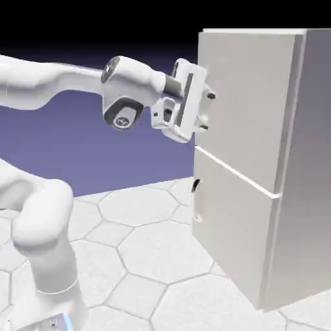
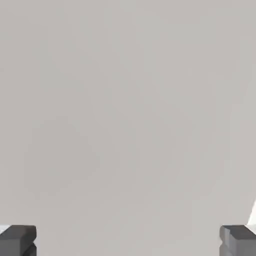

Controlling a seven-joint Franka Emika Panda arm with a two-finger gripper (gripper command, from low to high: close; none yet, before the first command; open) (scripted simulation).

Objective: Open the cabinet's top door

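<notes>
The cabinet (image 1: 284,161) stands upright on the hexagon-tiled surface (image 1: 149,258), long axis vertical, front facing the arm. Its top door (image 1: 242,97) lies shut above the lower door (image 1: 236,226). The hand (image 1: 207,110) points level at the top door's edge, fingers spread wide, holding nothing. The hand view shows only grey panel and both fingertips (image 2: 17,239).

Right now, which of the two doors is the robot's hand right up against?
The top door, the upper panel; the gripper is level with it, above the seam over the lower door.

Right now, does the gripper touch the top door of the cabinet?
Cannot tell. In the exterior view the open gripper overlaps the top door's near edge, with no plain gap or contact. The hand view shows only grey panel between the fingertips.
</notes>
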